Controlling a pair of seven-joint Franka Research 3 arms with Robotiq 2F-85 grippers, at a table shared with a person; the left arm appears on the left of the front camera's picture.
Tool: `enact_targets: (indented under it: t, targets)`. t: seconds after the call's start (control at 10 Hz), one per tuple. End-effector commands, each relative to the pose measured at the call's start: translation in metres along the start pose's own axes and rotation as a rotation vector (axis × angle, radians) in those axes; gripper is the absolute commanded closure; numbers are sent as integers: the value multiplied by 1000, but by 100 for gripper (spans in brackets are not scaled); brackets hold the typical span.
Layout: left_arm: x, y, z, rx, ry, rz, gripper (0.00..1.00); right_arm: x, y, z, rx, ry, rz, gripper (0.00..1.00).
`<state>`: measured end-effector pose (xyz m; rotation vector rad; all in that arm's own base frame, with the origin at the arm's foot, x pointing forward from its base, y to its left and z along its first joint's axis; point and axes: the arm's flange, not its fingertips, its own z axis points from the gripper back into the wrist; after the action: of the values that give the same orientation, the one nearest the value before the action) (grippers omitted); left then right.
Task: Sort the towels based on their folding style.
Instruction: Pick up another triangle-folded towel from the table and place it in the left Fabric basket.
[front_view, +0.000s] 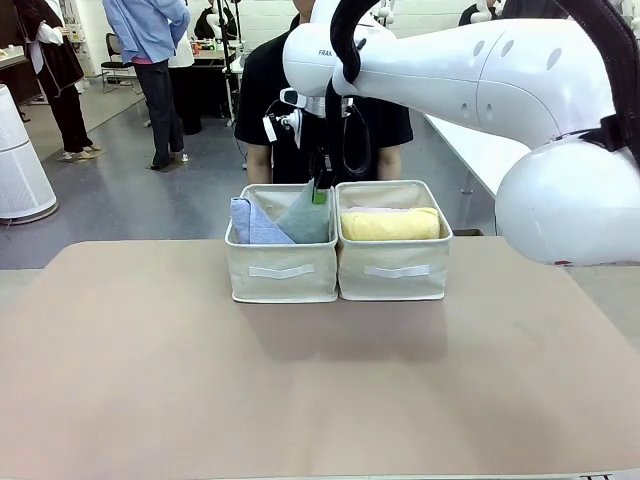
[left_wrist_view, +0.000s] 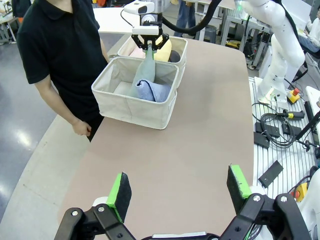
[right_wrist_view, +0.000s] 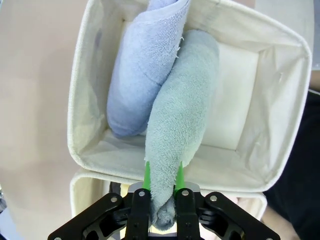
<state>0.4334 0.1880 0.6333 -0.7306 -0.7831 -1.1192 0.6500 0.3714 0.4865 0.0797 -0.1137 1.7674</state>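
A: Front?
B: Right gripper pinches teal-grey towel in left bin, beside lavender towel; yellow roll in right bin.
A: Left wrist?
B: Left gripper wide open (over bare table).
A: Right wrist?
B: Pads clamp the teal towel's tip.

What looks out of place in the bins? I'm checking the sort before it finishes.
Nothing is spilled or mis-sorted. The teal-grey towel is not lying free yet: the right gripper is shut on its tip, and it leans on the lavender-blue towel in the left bin.
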Motion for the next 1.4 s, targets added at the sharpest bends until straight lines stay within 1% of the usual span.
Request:
enact_targets:
  t: [0.0,0.5,0.9,1.3]
  targets:
    - [1,-3,1,-2,-6,-2,0,4,-18,4,34,-28,19,83]
    - [1,-3,1,-2,-6,-2,0,9,-22,-26,90,31,41,83]
    - [1,-3,1,-2,-6,-2,0,10,-22,-31,97,34,46,83]
    - [1,-3,1,-2,-6,-2,0,11,-22,-30,91,17,49,43]
